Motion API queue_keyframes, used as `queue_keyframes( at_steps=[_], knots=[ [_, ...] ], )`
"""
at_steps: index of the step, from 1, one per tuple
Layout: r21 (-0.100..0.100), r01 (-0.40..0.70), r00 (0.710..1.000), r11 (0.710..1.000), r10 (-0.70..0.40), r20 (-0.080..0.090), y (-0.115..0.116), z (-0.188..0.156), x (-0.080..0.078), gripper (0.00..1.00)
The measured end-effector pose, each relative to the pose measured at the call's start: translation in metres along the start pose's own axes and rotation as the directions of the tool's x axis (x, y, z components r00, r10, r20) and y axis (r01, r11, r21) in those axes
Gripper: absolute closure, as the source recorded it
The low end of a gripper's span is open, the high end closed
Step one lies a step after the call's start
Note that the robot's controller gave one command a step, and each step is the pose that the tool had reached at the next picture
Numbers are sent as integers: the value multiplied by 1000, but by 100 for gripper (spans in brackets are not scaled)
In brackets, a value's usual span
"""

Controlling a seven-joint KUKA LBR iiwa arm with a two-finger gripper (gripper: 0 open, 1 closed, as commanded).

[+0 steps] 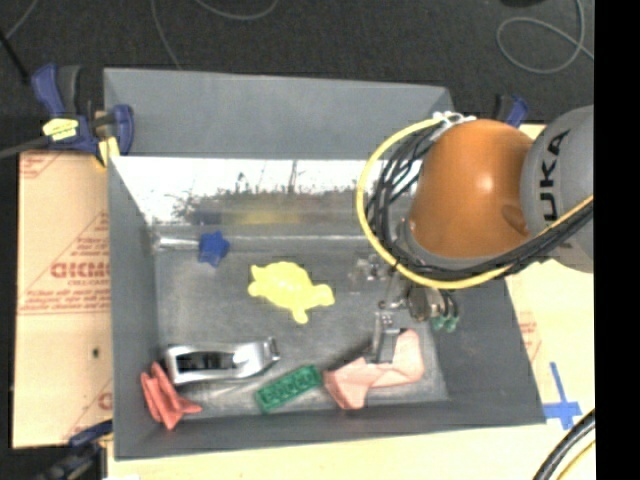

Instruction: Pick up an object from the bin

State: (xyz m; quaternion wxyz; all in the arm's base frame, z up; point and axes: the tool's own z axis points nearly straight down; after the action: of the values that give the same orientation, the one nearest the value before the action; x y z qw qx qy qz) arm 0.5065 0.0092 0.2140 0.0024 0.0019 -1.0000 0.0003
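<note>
The jaws hang low over the pink soft thing [378,378] in the lower right corner of the bin [135,298], probably lined up to grasp it. Whether they are apart or together, I cannot tell. A green block [288,388] lies just beside it.

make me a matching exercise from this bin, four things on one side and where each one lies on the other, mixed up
1 yellow toy
2 blue block
3 red thing
4 pink thing

A lower left corner of the bin floor
B next to the gripper
C middle of that floor
D upper left of that floor

Pairs: 1-C, 2-D, 3-A, 4-B
</note>
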Motion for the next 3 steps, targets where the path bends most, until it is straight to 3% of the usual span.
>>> queue_keyframes(
  at_steps=[1, 2, 3],
  knots=[
    [0, 0, 1000, 1000, 0, 6, 0, -4, 0, 0],
    [1, 125, 992, 992, -125, 9, -5, 35, 4, 0],
    [3, 436, 900, 900, -436, 5, -10, 53, 16, 0]
  ],
)
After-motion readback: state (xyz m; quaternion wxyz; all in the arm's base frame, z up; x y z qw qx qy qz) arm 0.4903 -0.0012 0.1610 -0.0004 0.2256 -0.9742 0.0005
